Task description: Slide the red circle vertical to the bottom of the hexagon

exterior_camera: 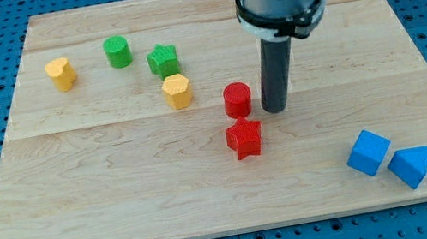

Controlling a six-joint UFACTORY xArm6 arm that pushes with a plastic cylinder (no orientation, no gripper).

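Note:
The red circle [237,99] stands near the board's middle. The yellow hexagon [177,91] lies to its upper left, a small gap apart. My tip [275,110] rests on the board just to the right of the red circle, slightly lower, close but not clearly touching. The red star [244,138] lies directly below the red circle, almost touching it.
A green star [163,60] sits just above the hexagon, a green circle [118,51] further left, and a yellow heart [61,74] at the upper left. A blue cube [369,152] and a blue triangle [411,165] lie at the lower right. The wooden board [122,195] ends in blue pegboard.

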